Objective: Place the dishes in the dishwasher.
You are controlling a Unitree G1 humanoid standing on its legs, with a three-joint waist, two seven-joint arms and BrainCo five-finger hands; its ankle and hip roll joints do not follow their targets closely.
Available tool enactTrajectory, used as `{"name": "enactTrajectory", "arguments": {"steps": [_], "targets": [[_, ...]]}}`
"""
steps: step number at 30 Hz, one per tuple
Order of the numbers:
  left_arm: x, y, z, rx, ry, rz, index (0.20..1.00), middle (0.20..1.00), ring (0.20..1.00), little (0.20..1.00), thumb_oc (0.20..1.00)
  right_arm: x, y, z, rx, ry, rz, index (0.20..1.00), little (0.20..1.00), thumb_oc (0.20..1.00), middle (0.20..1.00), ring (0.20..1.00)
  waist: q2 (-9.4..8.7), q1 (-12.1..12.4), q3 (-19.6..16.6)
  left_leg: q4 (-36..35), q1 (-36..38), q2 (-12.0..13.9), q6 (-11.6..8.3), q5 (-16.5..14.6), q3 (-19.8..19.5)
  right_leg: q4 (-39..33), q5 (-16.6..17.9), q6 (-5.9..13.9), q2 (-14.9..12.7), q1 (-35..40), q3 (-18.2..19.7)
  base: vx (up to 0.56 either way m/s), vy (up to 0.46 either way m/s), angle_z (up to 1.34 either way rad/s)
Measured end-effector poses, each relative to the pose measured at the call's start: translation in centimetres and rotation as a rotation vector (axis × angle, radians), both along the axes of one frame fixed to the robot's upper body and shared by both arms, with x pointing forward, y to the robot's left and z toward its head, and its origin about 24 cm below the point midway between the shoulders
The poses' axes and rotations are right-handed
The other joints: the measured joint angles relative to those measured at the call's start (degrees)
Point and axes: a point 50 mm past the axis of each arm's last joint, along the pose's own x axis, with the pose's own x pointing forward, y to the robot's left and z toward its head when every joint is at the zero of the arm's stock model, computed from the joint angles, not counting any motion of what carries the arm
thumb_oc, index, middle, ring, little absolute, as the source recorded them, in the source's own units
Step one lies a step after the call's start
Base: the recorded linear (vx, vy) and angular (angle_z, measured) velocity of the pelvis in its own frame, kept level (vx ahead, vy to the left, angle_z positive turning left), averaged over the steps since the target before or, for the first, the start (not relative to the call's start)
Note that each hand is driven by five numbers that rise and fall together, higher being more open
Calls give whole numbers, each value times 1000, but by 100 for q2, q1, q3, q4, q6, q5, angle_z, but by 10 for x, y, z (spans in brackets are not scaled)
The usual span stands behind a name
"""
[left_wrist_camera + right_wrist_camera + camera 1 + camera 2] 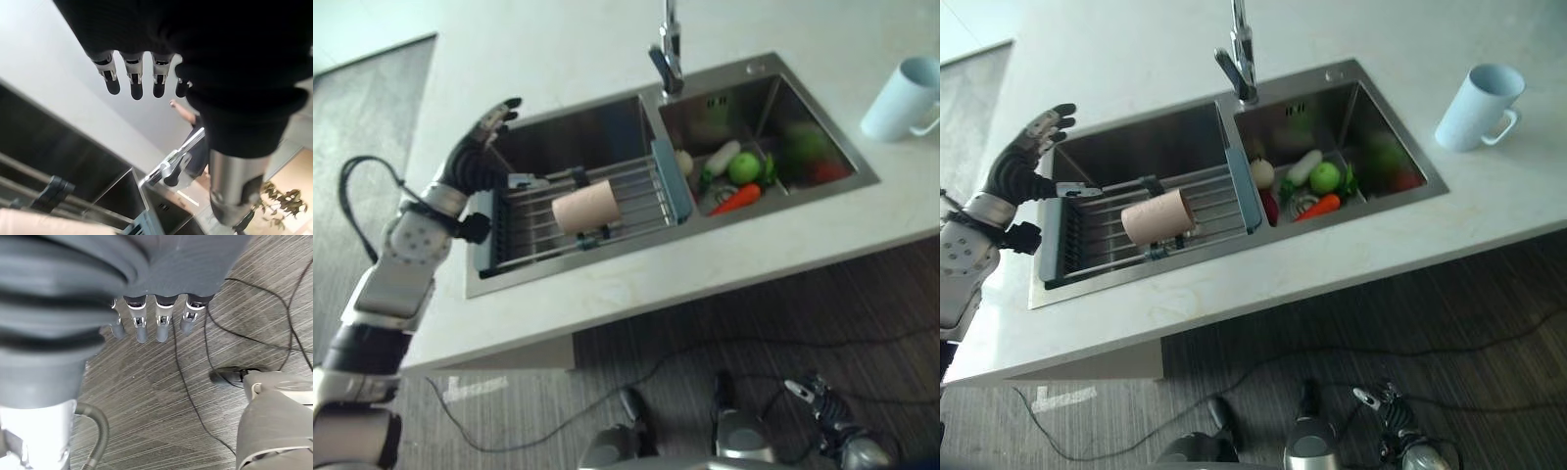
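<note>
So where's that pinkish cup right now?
The pinkish cup lies on its side on the drying rack over the sink's left basin, right of the left hand.

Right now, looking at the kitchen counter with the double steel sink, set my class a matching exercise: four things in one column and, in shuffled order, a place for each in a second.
Things:
1. beige cylindrical cup
2. pale blue handled mug
3. orange carrot
4. robot's left hand

Places:
A. on the white counter, right of the sink
B. raised over the sink's left edge, fingers straight
C. lying on its side on the wire rack across the left basin
D. in the right basin, among the vegetables

Pairs: 1-C, 2-A, 3-D, 4-B
</note>
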Motion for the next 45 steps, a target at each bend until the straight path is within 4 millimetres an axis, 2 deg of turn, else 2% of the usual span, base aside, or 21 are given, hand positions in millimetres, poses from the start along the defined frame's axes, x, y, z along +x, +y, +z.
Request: {"name": "enactTrajectory", "arguments": {"steps": [2,5,10,13,20,25,30,33,45], "targets": [[1,-1,-3,47,17,15,1000,1000,1000,1000,1000,2,0,1,1,-6,5,1000,1000,1000,1000,1000,-4,-37,90,0,-13,9,-2,1,5,-39,6,-7,17,2,0,-65,14,-2],[6,1,2,127,16,53,1000,1000,1000,1000,1000,9,-4,7,-16,-31,20,1000,1000,1000,1000,1000,-4,-38,230,0,-101,22,-5,3,5,-66,20,-19,35,-73,1,-93,16,-1],[9,26,11,317,21,191,1000,1000,1000,1000,1000,28,-3,20,-24,-101,51,1000,1000,1000,1000,1000,-30,-31,500,1,-202,18,-9,7,12,-66,41,-20,29,-176,3,-54,9,-1],[11,25,14,336,35,192,1000,1000,1000,1000,1000,40,0,27,-21,-144,68,1000,1000,1000,1000,1000,-43,10,623,1,-228,11,-10,6,5,-66,41,-20,20,-163,-14,-28,3,1],[9,31,13,390,166,184,1000,1000,1000,1000,1000,48,3,34,-14,-182,89,1000,1000,1000,1000,1000,-18,40,642,1,-258,5,-10,7,-12,-67,42,-20,12,-176,-49,-14,10,1],[11,26,20,391,211,129,1000,1000,1000,1000,1000,48,0,35,4,-187,67,1000,1000,1000,1000,1000,-9,41,647,1,-259,5,-11,7,-11,-67,41,-20,11,-176,-51,0,0,0],[6,3,26,405,205,-2,1000,1000,1000,1000,1000,46,-1,32,4,-172,59,1000,1000,1000,1000,1000,5,72,654,1,-259,4,-11,7,-15,-67,41,-20,10,-172,-58,0,0,0],[3,-4,28,416,185,-29,1000,1000,1000,1000,1000,46,-1,32,3,-170,58,1000,1000,1000,1000,1000,7,66,655,1,-259,5,-11,8,-15,-67,41,-20,11,-172,-57,0,0,0],[3,-9,26,433,200,-61,1000,1000,1000,1000,1000,46,-1,32,3,-173,58,1000,1000,1000,1000,1000,8,38,655,1,-259,4,-11,8,-7,-67,42,-20,10,-184,-51,0,0,0]]}}
